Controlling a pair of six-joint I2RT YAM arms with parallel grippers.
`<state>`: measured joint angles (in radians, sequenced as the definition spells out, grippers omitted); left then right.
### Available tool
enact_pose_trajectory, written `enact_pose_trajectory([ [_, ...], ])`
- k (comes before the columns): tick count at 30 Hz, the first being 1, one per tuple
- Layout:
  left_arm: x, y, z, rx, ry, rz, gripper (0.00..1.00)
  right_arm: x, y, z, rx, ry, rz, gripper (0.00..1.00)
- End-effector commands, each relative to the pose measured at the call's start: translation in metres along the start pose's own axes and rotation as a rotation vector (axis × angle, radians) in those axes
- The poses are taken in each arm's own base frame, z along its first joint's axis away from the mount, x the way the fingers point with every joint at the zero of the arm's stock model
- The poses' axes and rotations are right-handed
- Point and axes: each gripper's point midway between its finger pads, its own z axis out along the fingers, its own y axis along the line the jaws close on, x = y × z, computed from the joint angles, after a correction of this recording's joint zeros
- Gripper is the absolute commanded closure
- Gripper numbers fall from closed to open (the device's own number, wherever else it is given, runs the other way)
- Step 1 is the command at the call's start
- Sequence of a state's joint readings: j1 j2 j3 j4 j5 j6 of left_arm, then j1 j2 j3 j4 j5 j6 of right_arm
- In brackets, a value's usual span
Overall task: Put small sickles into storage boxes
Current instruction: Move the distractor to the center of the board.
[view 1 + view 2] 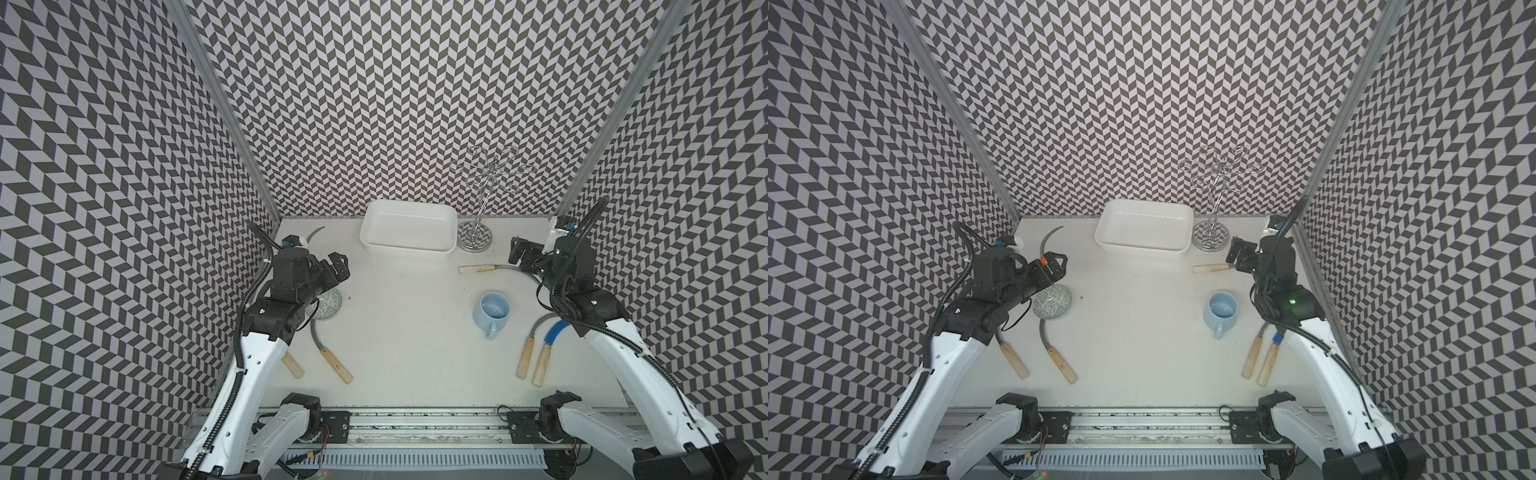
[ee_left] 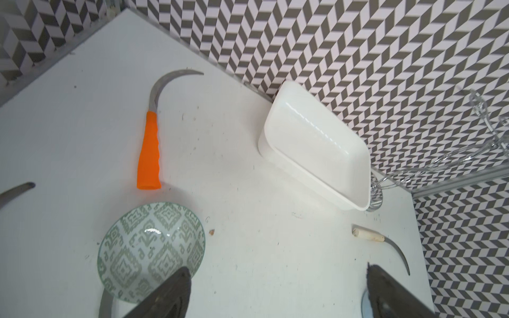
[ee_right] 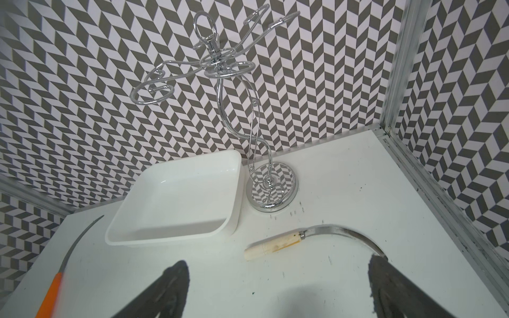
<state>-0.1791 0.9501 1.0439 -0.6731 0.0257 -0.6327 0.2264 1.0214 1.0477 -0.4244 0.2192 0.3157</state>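
- Small sickles [image 1: 334, 365]: 6 lie flat on the white table [image 1: 407, 332], all outside the storage box.
- Orange-handled sickle [image 2: 148, 154], with a grey blade, lies near the back-left corner, its handle toward the front edge. In both top views the left gripper hides most of that handle.
- Left gripper [image 2: 276, 269] hangs over the left side of the table, fingers spread wide with nothing between them.
- Patterned bowl [image 1: 1054, 305] sits just in front of the orange handle, partly under the left arm.
- Outer front-left sickle [image 1: 1013, 359] lies near the left edge, wooden handle toward the front edge, blade hidden under the arm.
- Inner front-left sickle [image 1: 1061, 368] lies just beside it, roughly parallel, its grey blade curving up to the bowl's rim.
- Storage box [image 1: 405, 251], white, stands at the middle of the back edge, its long side along the wall.
- Chrome stand [image 1: 473, 240] stands upright just beside the box's right end.
- Back-right sickle [image 1: 478, 269] lies in front of the stand, wooden handle pointing left, blade curving toward the right gripper.
- Light blue mug [image 1: 492, 324] stands upright right of centre, handle toward the front edge.
- Grey front-right sickle [image 1: 525, 359] and blue-bladed sickle [image 1: 555, 332] lie side by side near the right edge. Their wooden handles point toward the front edge and their blade ends are under the right arm.
- Right gripper [image 3: 278, 261] hangs near the back-right corner, fingers spread wide and holding nothing.
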Motion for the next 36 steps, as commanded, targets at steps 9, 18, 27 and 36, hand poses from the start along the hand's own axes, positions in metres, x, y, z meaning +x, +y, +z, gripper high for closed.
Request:
enact_pose_trajectory([
  [9, 0.074, 0.024, -0.001, -0.026, 0.254, -0.049, 0.00, 0.062, 0.019, -0.047, -0.166, 0.330, -0.017, 0.00],
  [18, 0.101, 0.017, 0.015, -0.015, 0.334, 0.010, 0.00, 0.096, 0.064, -0.076, -0.366, 0.526, 0.007, 0.00],
  [27, 0.104, -0.008, 0.018, 0.057, 0.319, 0.022, 0.00, 0.186, 0.106, -0.095, -0.385, 0.815, 0.061, 0.00],
  [36, 0.110, -0.018, 0.009, 0.137, 0.337, 0.011, 0.00, 0.231, 0.118, -0.070, -0.370, 0.839, 0.326, 0.00],
])
